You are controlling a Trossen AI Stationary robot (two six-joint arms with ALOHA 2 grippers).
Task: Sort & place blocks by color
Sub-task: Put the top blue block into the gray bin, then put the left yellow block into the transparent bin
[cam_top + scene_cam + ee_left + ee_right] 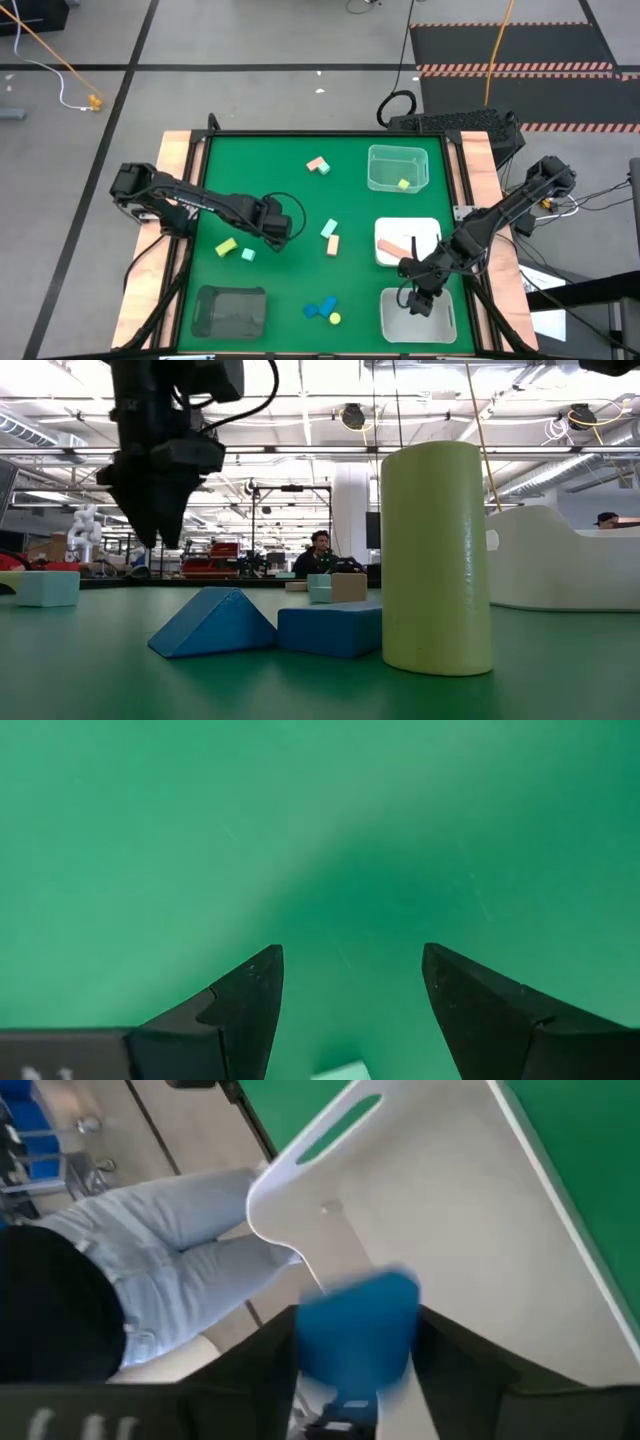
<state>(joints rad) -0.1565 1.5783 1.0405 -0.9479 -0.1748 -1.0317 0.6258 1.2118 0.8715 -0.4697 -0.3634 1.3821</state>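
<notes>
My right gripper [421, 303] hangs over the near white tray [447, 322] at the table's near right; a blurred blue block [360, 1330] shows between its spread fingers. My left gripper [280, 228] stands open above bare green table, pointing down, with a mint block's edge [340, 1071] just below it. Loose blocks lie flat on the table. A salmon one [318, 165] is at the far middle, and a mint [329, 228] and salmon pair at the centre. A yellow [226, 246] and a mint block lie at the left. Blue pieces [320, 308] and a yellow cylinder [437, 560] lie near the front. My right gripper has the blue block [360, 1330] in the gap between its two fingers, above the white tray's floor [450, 1230]. The block is blurred while the fingers are sharp. Whether the fingers touch it I cannot tell.
A clear tray [380, 160] at the far right holds a yellow block. The middle white tray [430, 228] holds a salmon block [392, 247]. A dark tray [230, 310] sits at the near left. A person's legs [170, 1250] show beyond the table's near right edge.
</notes>
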